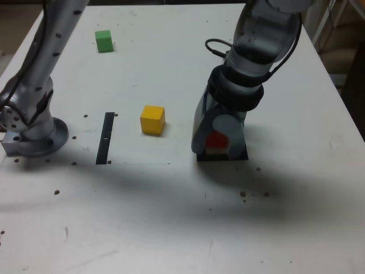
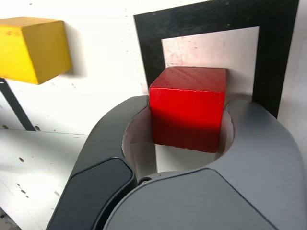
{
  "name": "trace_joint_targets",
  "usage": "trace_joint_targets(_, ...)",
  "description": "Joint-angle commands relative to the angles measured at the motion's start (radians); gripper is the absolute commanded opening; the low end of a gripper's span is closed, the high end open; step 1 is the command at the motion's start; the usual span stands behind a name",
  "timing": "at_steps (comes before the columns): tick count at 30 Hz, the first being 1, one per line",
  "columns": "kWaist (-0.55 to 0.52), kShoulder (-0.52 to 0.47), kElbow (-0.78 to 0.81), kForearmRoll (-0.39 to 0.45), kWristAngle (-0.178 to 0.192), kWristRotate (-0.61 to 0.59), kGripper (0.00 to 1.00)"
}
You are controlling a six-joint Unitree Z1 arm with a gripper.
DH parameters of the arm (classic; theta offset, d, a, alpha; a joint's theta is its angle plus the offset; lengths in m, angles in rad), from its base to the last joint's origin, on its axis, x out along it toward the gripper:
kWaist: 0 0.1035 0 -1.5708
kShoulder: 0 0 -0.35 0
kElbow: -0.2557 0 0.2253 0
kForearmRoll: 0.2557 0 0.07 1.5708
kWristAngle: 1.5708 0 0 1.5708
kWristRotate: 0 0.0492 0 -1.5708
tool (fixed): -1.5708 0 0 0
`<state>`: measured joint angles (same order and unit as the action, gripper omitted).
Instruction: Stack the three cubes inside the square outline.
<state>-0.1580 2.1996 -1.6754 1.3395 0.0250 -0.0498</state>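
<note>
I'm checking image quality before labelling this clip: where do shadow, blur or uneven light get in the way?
Exterior view: a broad soft shadow across the near table, the red cube dim between the fingers; wrist view: the red cube's front face darker toward its lower part, a soft shadow beside the yellow cube, no strong blur.

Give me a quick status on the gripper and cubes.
Gripper around red cube, over square outline. Yellow cube, green cube outside it. Nothing seen blocking.
</note>
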Motion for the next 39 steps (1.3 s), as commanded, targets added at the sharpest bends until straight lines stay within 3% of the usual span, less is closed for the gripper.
trace_joint_targets(1,0.002,0.009,-0.009,-0.005,0.000,0.004,0.33)
trace_joint_targets(3,0.003,0.012,-0.010,-0.009,0.001,0.008,0.47)
trace_joint_targets(7,0.005,0.012,-0.006,-0.016,0.003,0.015,0.87)
trace_joint_targets(9,0.006,0.011,-0.005,-0.018,0.003,0.016,0.97)
trace_joint_targets(27,0.015,-0.068,0.073,-0.050,0.010,0.017,0.99)
trace_joint_targets(39,0.016,-0.258,0.184,-0.046,0.079,-0.015,0.99)
